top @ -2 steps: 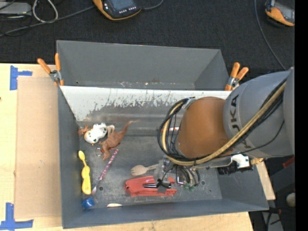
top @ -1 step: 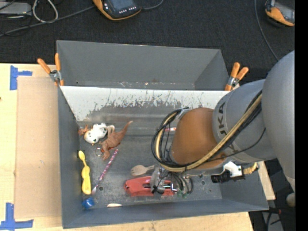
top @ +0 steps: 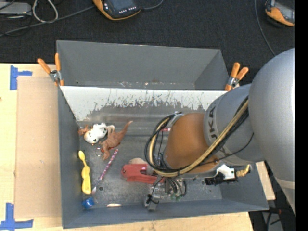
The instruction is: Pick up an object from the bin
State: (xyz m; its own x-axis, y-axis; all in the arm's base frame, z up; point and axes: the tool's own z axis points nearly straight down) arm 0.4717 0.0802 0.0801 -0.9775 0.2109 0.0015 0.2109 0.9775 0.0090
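My gripper [top: 153,202] sits low with the red tool [top: 136,173] just beside it at eleven o'clock, lying nine-to-three; whether the gripper's open I can't tell.

The bin [top: 144,66] is grey sheet metal with a matt finish, and its sloping back wall is streaked with dark scratches where the surface has worn. The arm's shell [top: 279,114] is smooth and grey with a soft sheen. The orange cover [top: 190,138] on its wrist looks like smooth, faintly glossy plastic, and the cables [top: 157,150] looped round it have shiny black and yellowish jackets. The claw [top: 152,202] looks like dull dark metal. Of the loose things, the yellow toy [top: 85,174] and the red tool [top: 137,173] look like glossy plastic, the brown dinosaur [top: 115,137] looks matt and rubbery, and the small blue ball [top: 87,204] gleams.
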